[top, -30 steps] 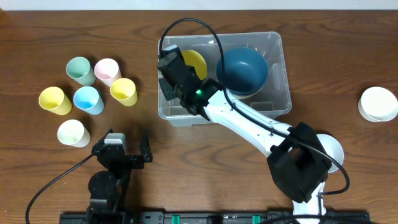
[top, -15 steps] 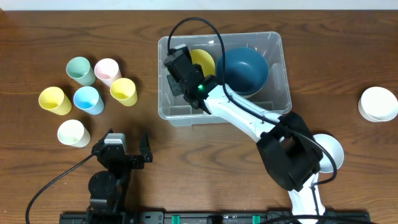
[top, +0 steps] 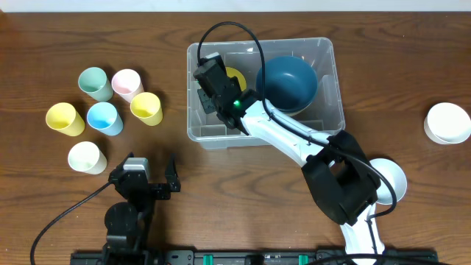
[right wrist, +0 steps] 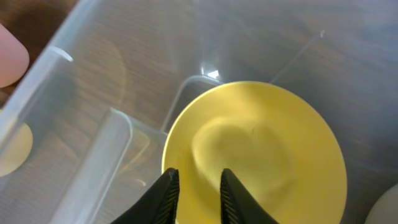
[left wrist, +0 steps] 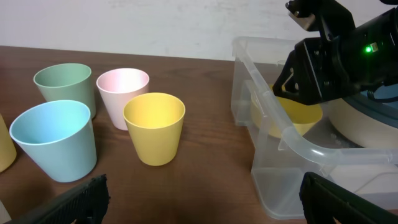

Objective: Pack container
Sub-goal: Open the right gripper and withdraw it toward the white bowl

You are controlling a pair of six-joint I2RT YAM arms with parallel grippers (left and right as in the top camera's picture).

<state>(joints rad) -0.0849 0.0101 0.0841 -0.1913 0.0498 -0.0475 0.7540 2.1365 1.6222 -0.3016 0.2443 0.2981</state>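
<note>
from overhead the yellow bowl (right wrist: pixel 255 155) is mostly covered by the right hand (right wrist: pixel 196 186), whose fingers are set narrowly apart astride its rim; whether the rim is pinched cannot be told. the container (top: pixel 337 81) is found at the far middle of the bench (top: pixel 44 191), with that bowl at its left and a dark blue bowl (top: pixel 287 82) at its right. the left hand (left wrist: pixel 202 186) is spread wide.

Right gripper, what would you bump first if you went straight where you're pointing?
Most likely the yellow bowl inside the container: the right gripper points straight into it. Depth is hard to judge.
</note>
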